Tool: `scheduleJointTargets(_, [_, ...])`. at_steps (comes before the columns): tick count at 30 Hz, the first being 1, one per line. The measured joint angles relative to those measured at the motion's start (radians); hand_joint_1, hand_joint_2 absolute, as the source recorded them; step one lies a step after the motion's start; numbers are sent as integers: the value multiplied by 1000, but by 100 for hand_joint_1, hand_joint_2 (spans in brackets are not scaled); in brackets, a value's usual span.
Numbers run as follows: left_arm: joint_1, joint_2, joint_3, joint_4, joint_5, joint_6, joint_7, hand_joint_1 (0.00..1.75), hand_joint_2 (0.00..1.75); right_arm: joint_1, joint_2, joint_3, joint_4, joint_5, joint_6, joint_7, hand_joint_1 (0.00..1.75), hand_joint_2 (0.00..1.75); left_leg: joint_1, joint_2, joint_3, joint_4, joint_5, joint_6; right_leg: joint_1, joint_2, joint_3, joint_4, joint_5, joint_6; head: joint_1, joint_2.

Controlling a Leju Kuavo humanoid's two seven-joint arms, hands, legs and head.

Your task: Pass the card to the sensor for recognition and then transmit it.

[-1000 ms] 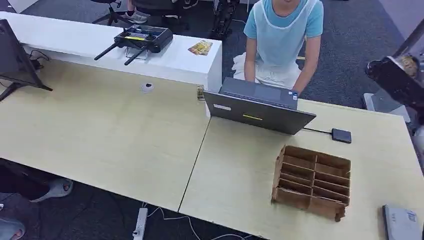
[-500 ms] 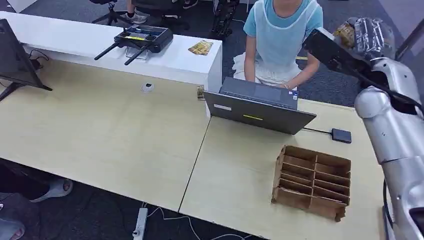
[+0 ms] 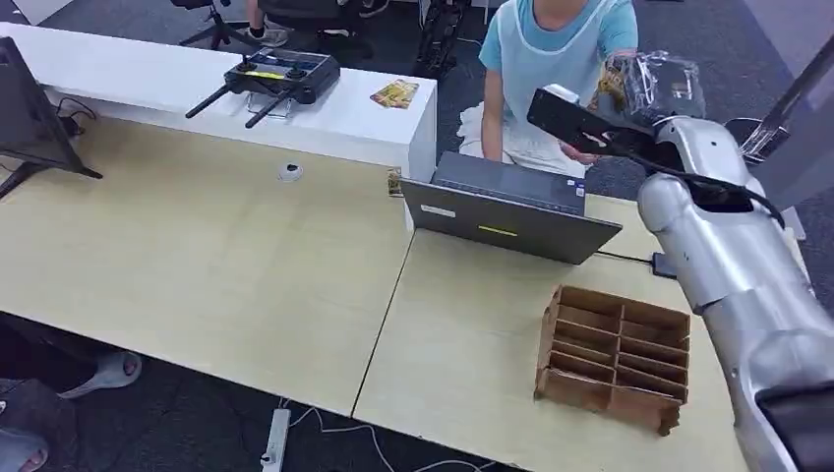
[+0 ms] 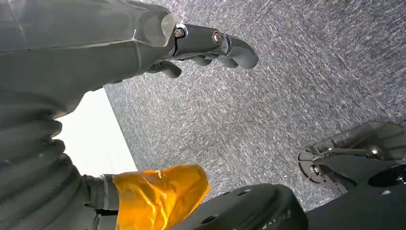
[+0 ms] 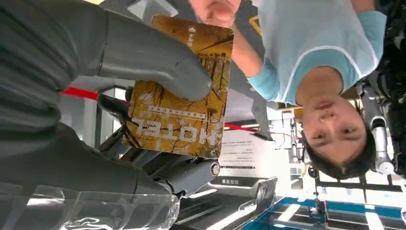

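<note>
The right hand [image 5: 119, 96] is gripping the yellow "HOTEL" key card [image 5: 179, 91] while a person's fingers [image 5: 213, 9] are near it (sensing apparently done).

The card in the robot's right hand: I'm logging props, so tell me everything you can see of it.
The card is a flat, glossy rectangle, printed golden-yellow with autumn trees and the white word HOTEL, looking like plastic. The right hand holds it raised beyond the laptop, thumb pressed across its face, darker fingers behind. A person's hand is near its far edge.
</note>
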Motion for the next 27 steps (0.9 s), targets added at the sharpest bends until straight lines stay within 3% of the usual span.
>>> scheduleJointTargets(14, [0,0,0,0,-3,0,-1,0,175,-7,4,24,39,24,11,3,175,175,0,0,0,0,0,0,0,0,0,0,0,0,0,0])
scheduleJointTargets(15, [0,-1,0,0,-3,0,-1,0,175,-7,5,24,40,25,11,4,150,175,0,0,0,0,0,0,0,0,0,0,0,0,0,0])
scheduleJointTargets(16, [0,-1,0,0,-3,0,-1,0,175,-7,5,25,42,27,14,6,150,175,0,0,0,0,0,0,0,0,0,0,0,0,0,0])
scheduleJointTargets(17, [0,-1,1,0,-3,0,-2,0,175,-7,7,25,44,28,15,6,16,175,0,0,0,0,0,0,0,0,0,0,0,0,0,0])
scheduleJointTargets(18, [0,-1,1,0,-4,0,-2,0,175,-7,8,25,46,26,15,6,0,175,0,0,0,0,0,0,0,0,0,0,0,0,0,0])
scheduleJointTargets(24, [0,-1,3,0,-10,0,-3,0,175,-7,9,25,48,21,-1,3,0,175,0,0,0,0,0,0,0,0,0,0,0,0,0,0])
scheduleJointTargets(27, [0,-1,3,0,-14,2,-3,0,175,-4,8,25,45,43,-82,18,0,175,0,0,0,0,0,0,0,0,0,0,0,0,0,0])
